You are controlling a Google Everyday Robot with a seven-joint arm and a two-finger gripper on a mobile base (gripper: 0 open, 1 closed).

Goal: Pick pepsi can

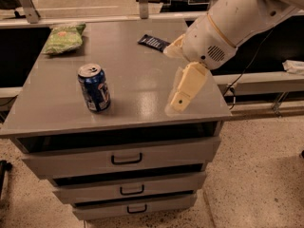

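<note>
The pepsi can (pixel 95 88) is a small blue can with a silver top. It stands upright on the left front part of the grey cabinet top (pixel 137 75). My gripper (pixel 171 77) hangs over the right side of the top, well to the right of the can and apart from it. Its cream fingers (pixel 186 85) are spread and hold nothing. The white arm comes in from the upper right.
A green chip bag (pixel 64 37) lies at the back left and a flat dark blue packet (pixel 153 42) at the back middle, close behind my gripper. Drawers with black handles (pixel 127 159) are below the top. Rails and a cable run along the right.
</note>
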